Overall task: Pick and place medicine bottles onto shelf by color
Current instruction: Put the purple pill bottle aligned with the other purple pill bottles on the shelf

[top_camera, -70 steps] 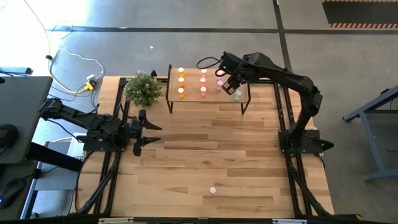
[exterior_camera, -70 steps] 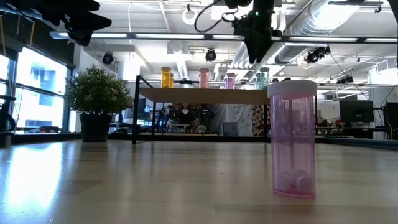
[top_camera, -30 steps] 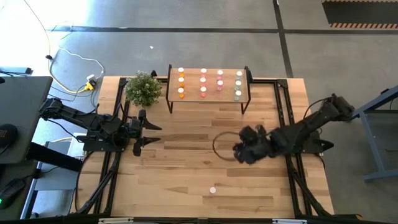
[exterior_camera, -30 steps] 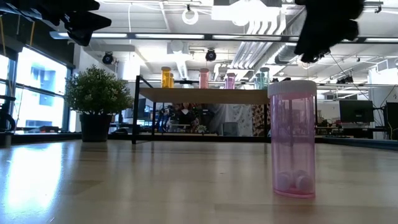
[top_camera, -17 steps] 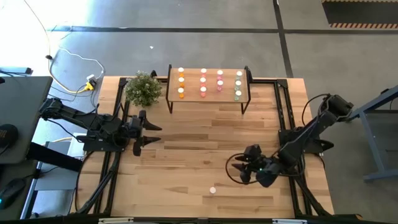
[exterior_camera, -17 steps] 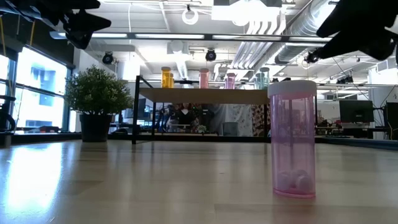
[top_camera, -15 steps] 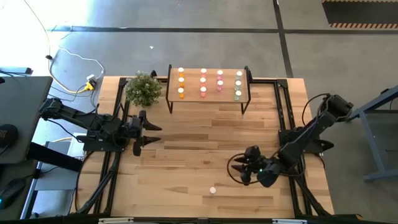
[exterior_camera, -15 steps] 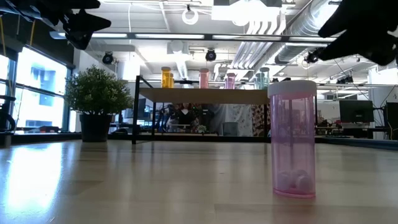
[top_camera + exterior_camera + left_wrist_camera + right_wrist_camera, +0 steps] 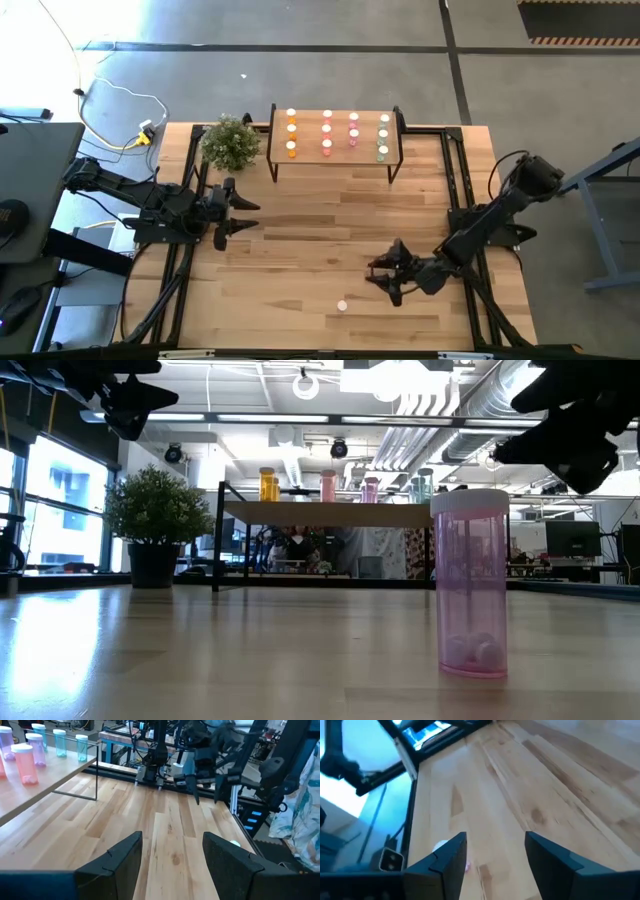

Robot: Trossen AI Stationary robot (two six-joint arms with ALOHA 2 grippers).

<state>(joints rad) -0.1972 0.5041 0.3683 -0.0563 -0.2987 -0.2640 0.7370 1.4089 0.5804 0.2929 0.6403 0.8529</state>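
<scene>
Near the tabletop's front edge, my right hand hovers with fingers spread, empty, beside the lone pink bottle. Left hand waits agape at left. Remaining bottles stand on the shelf.

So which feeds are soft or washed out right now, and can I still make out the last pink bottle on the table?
Right wrist view: motion-blurred, and the pink white-capped bottle is only a smear beside its fingers. Low view: that bottle is sharp and close, against bright windows and ceiling lights. High view: evenly lit, bottle tiny. Left wrist view: clear near the camera, softer farther off.
</scene>
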